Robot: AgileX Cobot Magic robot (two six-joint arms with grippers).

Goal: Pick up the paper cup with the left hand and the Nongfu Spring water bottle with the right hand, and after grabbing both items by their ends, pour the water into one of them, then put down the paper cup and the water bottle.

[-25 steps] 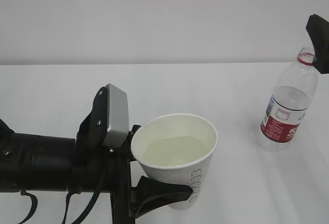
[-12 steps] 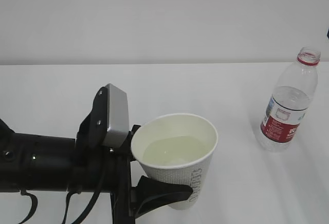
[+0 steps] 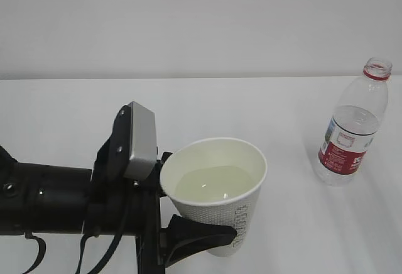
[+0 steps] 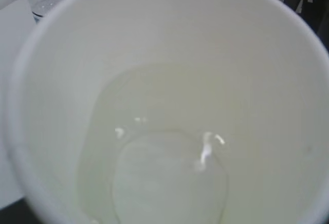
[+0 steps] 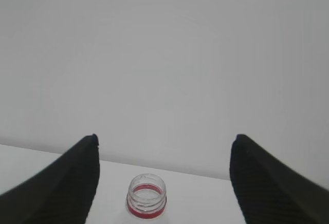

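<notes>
The white paper cup (image 3: 217,189) sits in my left gripper (image 3: 200,214), which is shut on it; one black finger (image 3: 198,234) wraps its front wall, and the other is hidden behind. Water (image 3: 210,183) pools pale inside the cup (image 4: 61,106), whose white inner wall fills most of the left wrist view. Whether the cup's base touches the table I cannot tell. The Nongfu Spring water bottle (image 3: 352,132) stands upright and uncapped at the right, free of any grip. My right gripper (image 5: 165,142) hangs open off to the right of the bottle, fingers wide.
The white table (image 3: 282,224) runs back to a plain white wall (image 3: 201,22). My left arm's black body with its silver plate (image 3: 141,139) fills the lower left. A dark part (image 4: 308,0) shows at the top right of the left wrist view.
The right gripper's black finger beside the bottle's neck has left the exterior view at the upper right. The bottle stays standing. The cup and left arm have not moved.
</notes>
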